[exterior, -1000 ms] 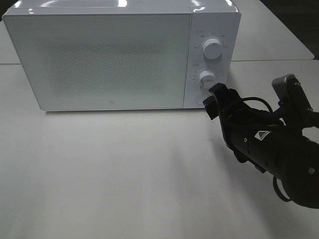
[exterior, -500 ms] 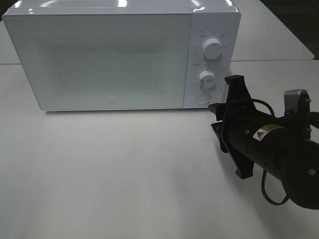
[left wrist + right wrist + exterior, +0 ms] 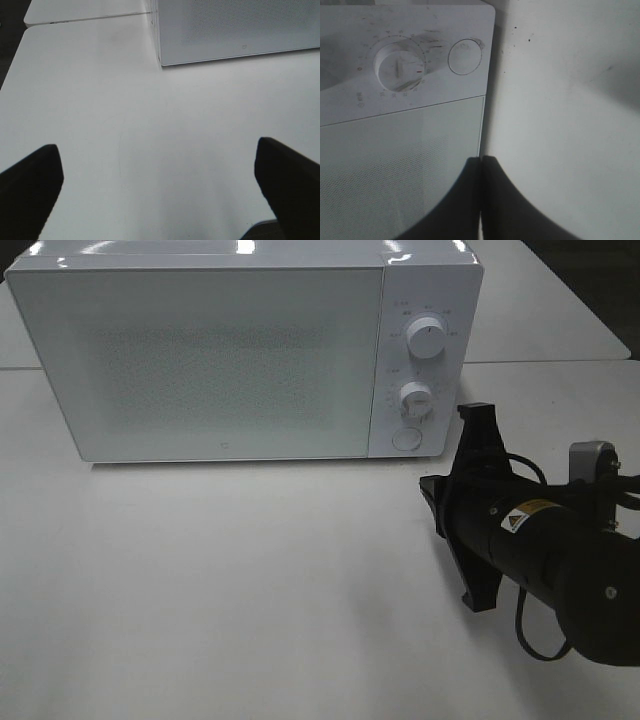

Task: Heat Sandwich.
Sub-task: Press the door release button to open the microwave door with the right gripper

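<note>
Fingers point(image 3: 465, 210) of the right gripper point(image 3: 481, 162) are pressed tight together, and nothing is between them. They make one blunt black tip. This tip hangs in front of the microwave point(image 3: 230, 350), near its bottom right corner, low by the side with the dials. It is not touching the microwave.

The left gripper point(image 3: 156, 147) has its fingers spread wide and holds nothing. It waits over the table point(image 3: 250, 590), in front of the microwave's left corner.

The sandwich does not show anywhere. It is not on the table in front of the microwave. The microwave door point(image 3: 200, 360) is closed and cloudy, so I cannot tell if the sandwich is inside.

My guess is that the right arm is working the controls. The round button point(image 3: 405, 439) sits under the lower dial point(image 3: 415, 398), and a closed tip is good for poking it.

To do this well, keep the fingers squeezed shut so the tip is firm. Line the tip up with the middle of the round button, not its edge. Push straight in and softly, so the microwave does not slide back on the table. Do not bump the lower dial just above the button, or the time may change. Keep the left arm away from the door, in case the door swings out.
</note>
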Robot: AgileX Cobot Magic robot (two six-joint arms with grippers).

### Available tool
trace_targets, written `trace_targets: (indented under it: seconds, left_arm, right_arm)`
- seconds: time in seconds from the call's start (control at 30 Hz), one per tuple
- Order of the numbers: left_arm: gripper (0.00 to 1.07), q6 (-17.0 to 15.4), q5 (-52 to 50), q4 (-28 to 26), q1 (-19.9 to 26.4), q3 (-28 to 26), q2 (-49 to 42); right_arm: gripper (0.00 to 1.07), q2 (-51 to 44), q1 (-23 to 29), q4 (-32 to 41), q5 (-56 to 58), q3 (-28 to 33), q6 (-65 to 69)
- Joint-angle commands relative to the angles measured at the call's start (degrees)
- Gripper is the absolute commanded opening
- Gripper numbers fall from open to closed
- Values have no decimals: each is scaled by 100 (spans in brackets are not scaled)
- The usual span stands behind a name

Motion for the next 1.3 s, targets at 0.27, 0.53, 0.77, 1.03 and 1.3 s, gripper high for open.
trace_targets:
  seconds: [0.27,0.53,0.77,1.03,1.3]
  left_arm:
    - [103,-6,-34,-23,17,0,-166]
    - [103,-6,-34,-23,17,0,-166]
    - [103,-6,-34,-23,17,0,-166]
    - [103,-6,-34,-23,17,0,-166]
    - [103,-6,-34,-23,17,0,-166]
  right_arm:
    - [1,458,-350,-751,-143,-407,413]
    - [0,974,-791,-1134,-103,-917,659]
    - [0,1392,-1157,-1398,97,-1409,722]
    - [0,1742,-1392,-1593,264,-1782,751]
    - [0,2068,-1684,-1816,378,-2131,762]
